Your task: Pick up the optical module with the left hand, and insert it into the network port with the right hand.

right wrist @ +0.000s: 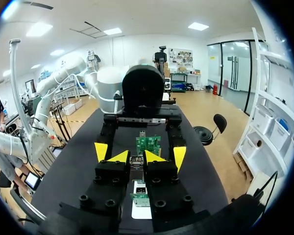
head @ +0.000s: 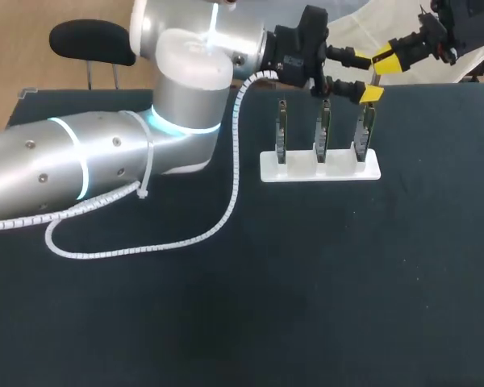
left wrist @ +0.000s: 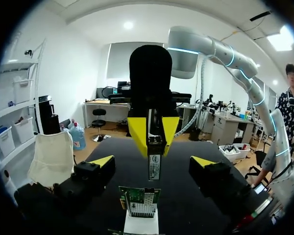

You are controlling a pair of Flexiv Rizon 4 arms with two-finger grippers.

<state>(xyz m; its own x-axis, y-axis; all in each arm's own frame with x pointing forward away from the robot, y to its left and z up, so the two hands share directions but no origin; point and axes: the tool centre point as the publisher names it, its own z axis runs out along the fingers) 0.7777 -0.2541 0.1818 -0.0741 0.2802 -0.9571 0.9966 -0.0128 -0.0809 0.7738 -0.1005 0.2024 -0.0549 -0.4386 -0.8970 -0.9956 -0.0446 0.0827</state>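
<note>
Head view: white stand (head: 320, 168) near the table's (head: 306, 306) far edge, toward the far right corner. It holds three green boards (head: 323, 129) upright in a row, one per slot. Left gripper (head: 367, 76) is over the board nearest the right edge, yellow tips apart. Right gripper (head: 387, 62) comes in from the far right corner and meets it there. Can just make out the optical module from here, a thin silver bar at the right gripper's yellow tips. White spiral cable (head: 226, 211) trails off the left arm onto the table.

Left wrist view: the optical module (left wrist: 154, 164) hangs from the right gripper (left wrist: 154, 139), whose two yellow tips are clamped on its upper end. Long axis vertical, free end pointing straight down. It is a slim silver metal bar with a pale label on the face. Just under it is a green board (left wrist: 139, 196) standing in the stand (left wrist: 141, 224), with the perforated metal network port (left wrist: 141, 209) on it. Small gap between module end and board, not touching. The view's own fingers (left wrist: 103, 161) stand wide apart, one on each side of the module, clear of it.

Right wrist view: own tips (right wrist: 120, 156) closed on the module (right wrist: 136, 164) between them. Left gripper's fingertips (right wrist: 102, 149) sit outside them, spread. Green boards (right wrist: 147, 143) show ahead of the gripper and under it.
</note>
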